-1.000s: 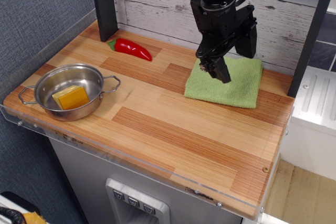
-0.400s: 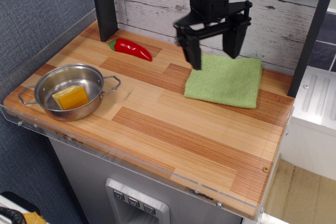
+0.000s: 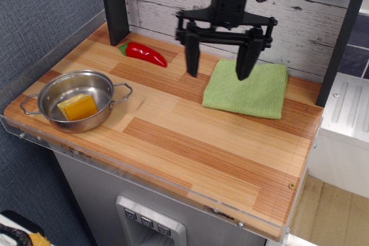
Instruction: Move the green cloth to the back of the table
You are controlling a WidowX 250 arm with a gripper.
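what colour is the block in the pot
Yellow-orange. The block lies inside the steel pot, shown in the only view, observation.image.

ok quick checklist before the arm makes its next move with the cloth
1. Gripper open and empty: ok, fingers spread wide, nothing between them.
2. Green cloth at the back of the table: ok, it lies flat near the rear wall.
3. Cloth free of the gripper: cannot tell, the right finger overlaps its edge in this view.
4. Red pepper clear of the arm: ok, off to the side.
5. Steel pot undisturbed: ok, upright with the yellow block inside.
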